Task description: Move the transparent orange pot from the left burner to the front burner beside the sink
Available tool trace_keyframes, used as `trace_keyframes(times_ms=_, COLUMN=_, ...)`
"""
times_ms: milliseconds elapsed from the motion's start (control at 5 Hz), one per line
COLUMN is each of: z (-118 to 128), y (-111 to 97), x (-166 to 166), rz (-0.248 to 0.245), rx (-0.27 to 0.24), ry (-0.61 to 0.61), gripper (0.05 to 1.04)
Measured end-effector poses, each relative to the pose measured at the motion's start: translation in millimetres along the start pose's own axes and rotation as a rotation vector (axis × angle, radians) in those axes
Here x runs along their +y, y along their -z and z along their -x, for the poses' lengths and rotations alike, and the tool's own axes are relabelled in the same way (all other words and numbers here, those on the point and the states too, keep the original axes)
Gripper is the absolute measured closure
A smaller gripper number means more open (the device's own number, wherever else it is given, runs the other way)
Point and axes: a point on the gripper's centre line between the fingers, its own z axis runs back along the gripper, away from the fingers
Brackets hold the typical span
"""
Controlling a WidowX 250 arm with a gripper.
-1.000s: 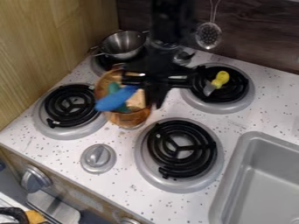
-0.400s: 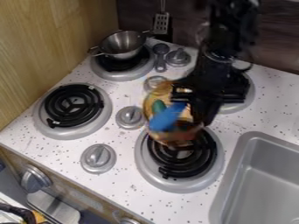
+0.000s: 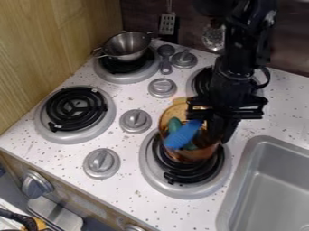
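Sink (image 3: 274, 191) incomplete (right, bottom edges)

Soft, fairly even light falls on the bench (image 3: 129, 187), which looks bright left of the sink (image 3: 278, 194), while the wall (image 3: 280, 45) beyond the sink stays dim. Shade gathers in the amber pot (image 3: 186, 155) to the sink's left, and the steel colander (image 3: 125, 45) farther off carries pale highlights (mild, hardly glaring).
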Motion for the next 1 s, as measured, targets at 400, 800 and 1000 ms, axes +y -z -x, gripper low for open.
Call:
trace_keyframes(times_ms=400, z=5.0, y=5.8, x=-0.1, rz=0.018, rx=0.016, ry=-0.007, gripper=1.002)
trace_keyframes(times_ms=800, z=3.7, y=5.0, x=0.8, rz=0.01, rx=0.006, ry=-0.043, gripper=0.777)
trace_keyframes(times_ms=1000, z=-0.7, y=-4.0, x=-3.7, rz=0.01, rx=0.004, ry=-0.077, gripper=0.498)
